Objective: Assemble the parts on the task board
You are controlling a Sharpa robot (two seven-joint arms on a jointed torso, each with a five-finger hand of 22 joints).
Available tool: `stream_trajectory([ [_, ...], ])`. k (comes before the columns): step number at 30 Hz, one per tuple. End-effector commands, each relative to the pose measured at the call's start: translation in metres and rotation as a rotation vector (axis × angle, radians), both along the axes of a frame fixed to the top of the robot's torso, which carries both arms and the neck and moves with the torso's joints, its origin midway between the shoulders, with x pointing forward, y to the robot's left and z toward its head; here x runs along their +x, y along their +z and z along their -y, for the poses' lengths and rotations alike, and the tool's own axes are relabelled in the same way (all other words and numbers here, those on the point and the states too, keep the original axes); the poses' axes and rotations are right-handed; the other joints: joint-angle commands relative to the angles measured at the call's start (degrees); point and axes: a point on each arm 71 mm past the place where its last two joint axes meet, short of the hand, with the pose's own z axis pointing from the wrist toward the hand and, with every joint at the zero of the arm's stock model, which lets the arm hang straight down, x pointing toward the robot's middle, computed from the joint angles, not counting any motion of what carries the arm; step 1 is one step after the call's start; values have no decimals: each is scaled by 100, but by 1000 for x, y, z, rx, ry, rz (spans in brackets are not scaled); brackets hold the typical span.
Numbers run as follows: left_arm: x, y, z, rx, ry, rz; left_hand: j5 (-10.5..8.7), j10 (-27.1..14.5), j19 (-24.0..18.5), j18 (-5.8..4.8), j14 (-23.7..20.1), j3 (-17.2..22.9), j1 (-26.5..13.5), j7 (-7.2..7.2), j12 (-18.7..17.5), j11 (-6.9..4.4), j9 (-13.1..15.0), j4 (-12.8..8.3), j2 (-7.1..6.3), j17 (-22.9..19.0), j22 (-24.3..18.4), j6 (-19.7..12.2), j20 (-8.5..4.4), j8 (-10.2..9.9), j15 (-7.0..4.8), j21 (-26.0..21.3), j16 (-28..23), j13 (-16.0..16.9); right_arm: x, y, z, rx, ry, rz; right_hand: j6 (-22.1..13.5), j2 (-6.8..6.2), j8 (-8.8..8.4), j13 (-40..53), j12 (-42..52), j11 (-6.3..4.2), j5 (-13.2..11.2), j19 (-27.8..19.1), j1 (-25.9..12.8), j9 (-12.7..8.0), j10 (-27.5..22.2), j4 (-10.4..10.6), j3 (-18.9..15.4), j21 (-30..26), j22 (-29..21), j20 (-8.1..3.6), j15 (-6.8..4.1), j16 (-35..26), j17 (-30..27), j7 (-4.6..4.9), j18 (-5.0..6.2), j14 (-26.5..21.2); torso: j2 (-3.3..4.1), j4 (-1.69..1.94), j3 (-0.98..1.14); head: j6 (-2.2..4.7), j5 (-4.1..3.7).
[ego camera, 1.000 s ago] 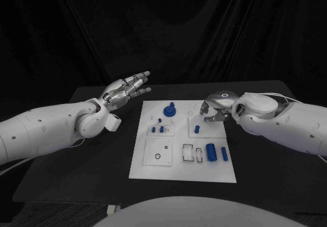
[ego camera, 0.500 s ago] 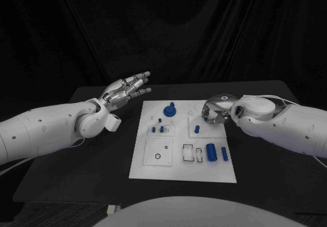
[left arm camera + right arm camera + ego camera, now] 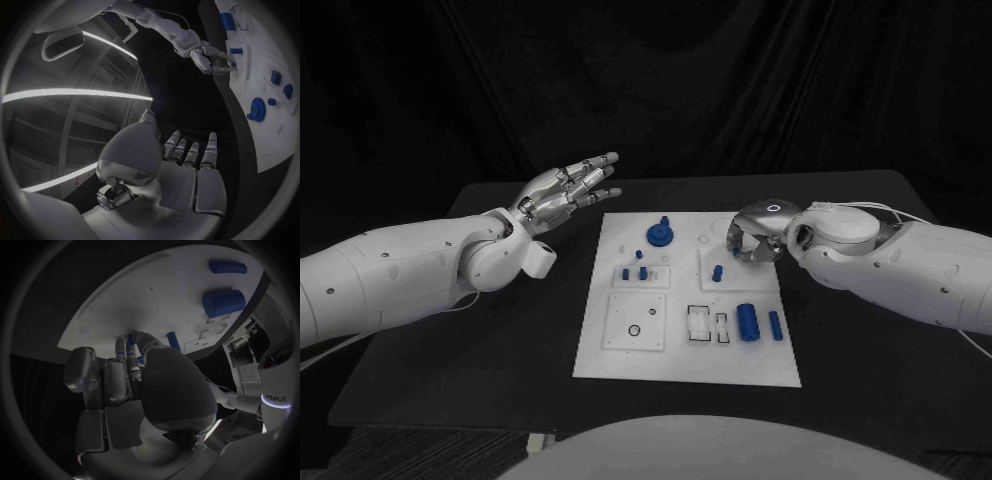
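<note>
The white task board (image 3: pixel 629 350) lies mid-table. On it stand a blue round part with a peg (image 3: pixel 658 235), small blue pegs (image 3: pixel 635 272), another peg (image 3: pixel 717 271), a thick blue cylinder (image 3: pixel 749 322) and a slim one (image 3: pixel 775 323). My right hand (image 3: pixel 756 234) hangs over the board's far right corner, fingers curled down. In the right wrist view its fingertips (image 3: pixel 127 354) pinch a small blue peg (image 3: pixel 130 340) just above the board (image 3: pixel 144 295). My left hand (image 3: pixel 568 190) is raised left of the board's far corner, fingers spread, holding nothing.
Two empty rectangular slots (image 3: pixel 705 325) and a square plate with a round hole (image 3: pixel 635 329) sit in the board's near half. Black table (image 3: pixel 473 360) surrounds the board on all sides.
My right hand has edged slightly rightward over the board's far right corner, with its fingers tucked further under. The left hand has stayed still.
</note>
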Motion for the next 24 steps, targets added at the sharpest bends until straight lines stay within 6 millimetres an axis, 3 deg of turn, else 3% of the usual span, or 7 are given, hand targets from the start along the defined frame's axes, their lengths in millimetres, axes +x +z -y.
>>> stream_trajectory([
  [1,-2,8,-1,-91,-5,90,38,-33,17,107,-1,9,78,13,-4,18,8,-37,-2,9,12,57,49,25,49,26,-1,-7,-1,-3,0,-1,8,3,110,61,61,5,52,-10,22,10,23,49,116,-20,58,42,854,-49,-52,38,5,-7,91,45,3,0,1,-1,-1],
  [5,-1,8,-1,-88,-5,87,127,-31,50,107,6,36,166,39,2,37,12,-68,15,11,17,105,72,31,66,38,1,-7,-1,-2,-1,6,15,10,280,103,143,0,108,-50,14,37,83,132,332,-95,145,96,868,-37,-30,56,23,-26,77,62,0,1,0,-1,2],
  [7,-1,8,-1,-88,-6,85,167,-30,62,106,9,46,205,46,5,45,13,-85,16,12,20,116,77,32,70,42,2,-6,0,-2,-1,8,18,10,350,117,165,-35,81,-63,-205,49,138,182,447,-163,259,114,873,-18,-3,60,21,-18,73,71,-2,2,-1,-1,2],
  [18,-1,5,-2,-82,-7,73,511,-7,180,106,47,118,505,90,32,87,20,-260,19,24,77,185,116,39,112,90,14,0,-1,-1,-1,25,28,27,391,71,144,-121,-32,-43,-219,40,226,242,605,-309,479,94,867,13,34,9,-62,39,78,49,1,-2,-1,-1,29],
  [24,-1,4,-4,-78,-4,70,578,-3,209,105,59,131,558,105,37,97,24,-299,24,28,93,218,122,44,118,102,18,1,-5,3,1,45,32,44,462,28,136,-177,-108,-41,-336,23,238,281,745,-386,636,65,859,27,41,-33,-125,54,86,32,0,1,-2,-1,40],
])
